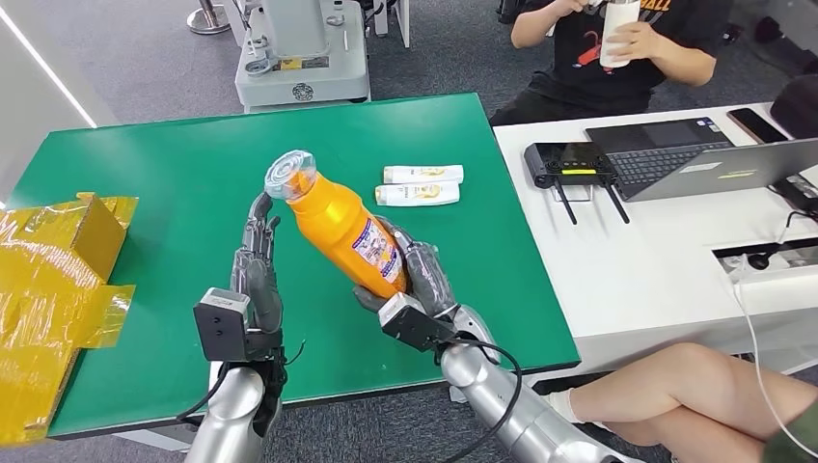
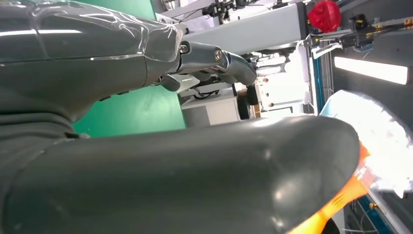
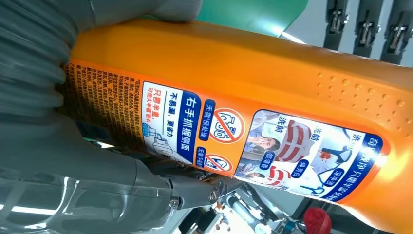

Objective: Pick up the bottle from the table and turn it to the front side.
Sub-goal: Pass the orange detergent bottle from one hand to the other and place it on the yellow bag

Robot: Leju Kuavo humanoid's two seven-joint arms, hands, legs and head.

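Orange bottle (image 1: 342, 227), clear-capped, label up, tilted in right hand (image 1: 422, 280).

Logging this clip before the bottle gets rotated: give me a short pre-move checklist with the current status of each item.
1. Right hand grips the orange bottle: ok.
2. Bottle lifted off the green table: ok.
3. Left hand holds nothing, fingers upright beside the bottle's cap: ok.
4. Left hand touching the bottle: cannot tell.
5. Front side facing the head camera: not ok; small-print instruction label shows.
6. Two small white bottles lie apart from the hands: ok.
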